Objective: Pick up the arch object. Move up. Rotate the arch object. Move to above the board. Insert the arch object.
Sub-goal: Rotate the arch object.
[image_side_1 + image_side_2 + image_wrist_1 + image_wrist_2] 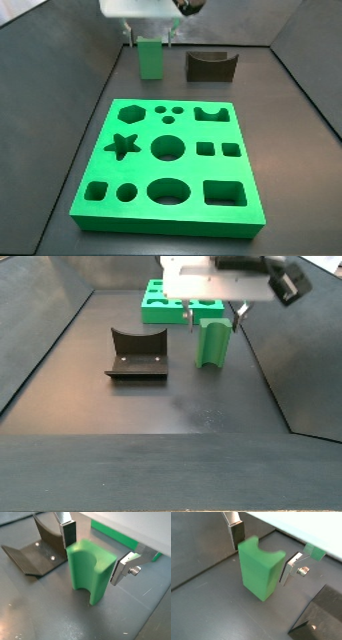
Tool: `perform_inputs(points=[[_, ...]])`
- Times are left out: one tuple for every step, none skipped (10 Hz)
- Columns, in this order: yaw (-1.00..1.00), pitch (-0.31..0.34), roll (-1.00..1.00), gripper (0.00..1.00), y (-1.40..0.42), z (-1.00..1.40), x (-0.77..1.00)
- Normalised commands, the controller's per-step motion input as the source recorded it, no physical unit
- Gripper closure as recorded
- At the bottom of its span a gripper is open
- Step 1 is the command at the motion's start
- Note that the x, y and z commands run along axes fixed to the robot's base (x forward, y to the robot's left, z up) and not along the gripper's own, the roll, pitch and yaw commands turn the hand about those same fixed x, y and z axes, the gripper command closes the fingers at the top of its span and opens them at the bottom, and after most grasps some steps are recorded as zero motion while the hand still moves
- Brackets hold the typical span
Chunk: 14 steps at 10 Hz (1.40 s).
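Observation:
The arch object [90,572] is a plain green block with a curved notch in its top, standing upright on the dark floor. My gripper [96,551] straddles its upper part, open, with one silver finger [69,534] on one flank and the other finger [123,567] on the opposite flank. The same straddle shows from the other wrist camera: gripper [264,549], arch object [259,569]. In both side views the gripper [151,35] [214,311] hangs right over the arch object [151,58] [213,341]. The bright green board [167,160] [167,301] with cut-out holes lies apart from it.
The fixture [209,66] [136,353] [33,554], a dark L-shaped bracket, stands on the floor beside the arch object. Slanted dark walls enclose the floor on both sides. A strip of the board [117,537] shows behind the gripper.

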Motion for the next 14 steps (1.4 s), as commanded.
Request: perform_inputs(points=[[-0.04,0.039,0.03,0.0,0.0,0.8,-0.03],[-0.04,0.056,0.03,0.0,0.0,0.58,-0.01],[-0.03,0.061,0.02,0.0,0.0,0.41,-0.01],[1.0,0.005,0.0,0.0,0.08,0.0,0.0],[1.0,0.006,0.0,0.0,0.08,-0.11,0.01],[1.0,0.005,0.0,0.0,0.05,-0.14,0.04],[1.0,0.004,0.0,0.0,0.03,-0.07,0.03],[1.0,0.004,0.0,0.0,0.02,-0.04,0.03],[1.0,0.004,0.0,0.0,0.01,-0.04,0.03],[1.0,0.004,0.0,0.0,0.01,-0.04,0.03],[1.0,0.004,0.0,0.0,0.01,-0.04,0.03],[1.0,0.004,0.0,0.0,0.01,-0.03,0.03],[1.0,0.004,0.0,0.0,0.01,-0.03,0.03],[1.0,0.005,0.0,0.0,0.01,-0.03,0.03]])
